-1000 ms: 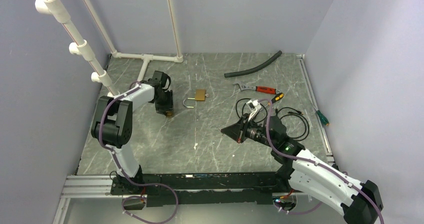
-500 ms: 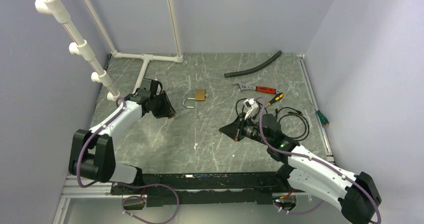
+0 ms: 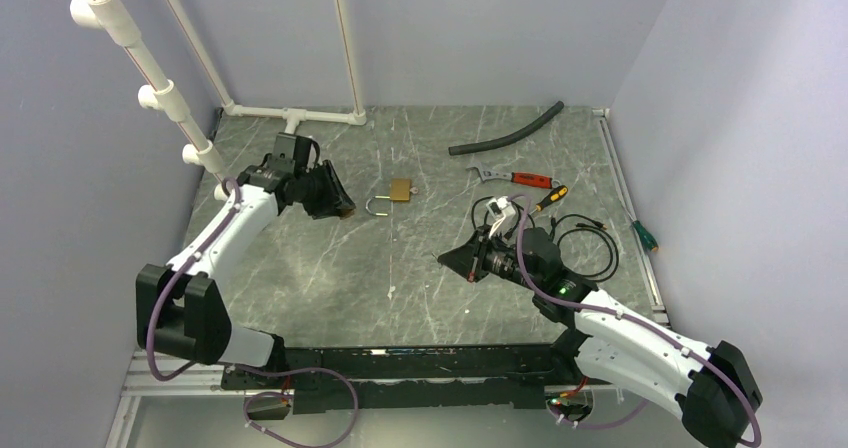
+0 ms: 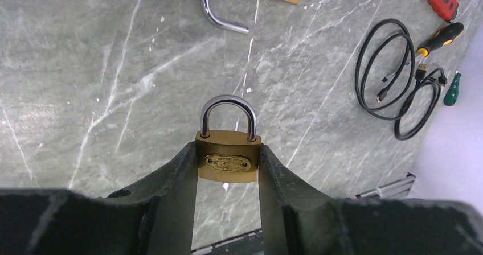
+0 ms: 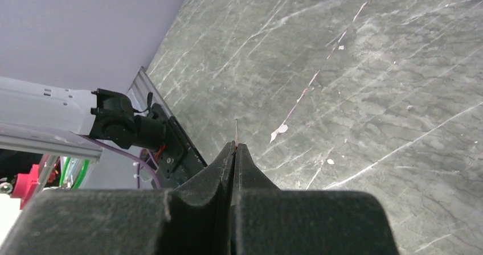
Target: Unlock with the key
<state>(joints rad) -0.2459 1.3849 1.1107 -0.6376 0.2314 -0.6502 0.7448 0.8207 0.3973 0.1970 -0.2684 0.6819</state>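
Key (image 5: pixel 236 131) and lock are well apart, so the step in hand looks like bringing the two together over the table (image 3: pixel 420 288). On the left, the held brass padlock (image 4: pixel 228 164) would best be kept firm and turned so its underside faces the right arm. The keyway does not show and probably faces back toward the wrist. On the right, the thin blade needs to line up straight with that slot before any push, since so slight a pinch could let it pivot.

The left gripper (image 3: pixel 338 204) has its jaws partly spread, clamping the padlock body on both sides, the shut shackle pointing away. A second padlock (image 3: pixel 393 194) lies on the table nearby. The right gripper (image 5: pixel 234 147) has its jaws pressed together. A thin sliver, apparently the key seen edge-on, sticks out from between their tips.
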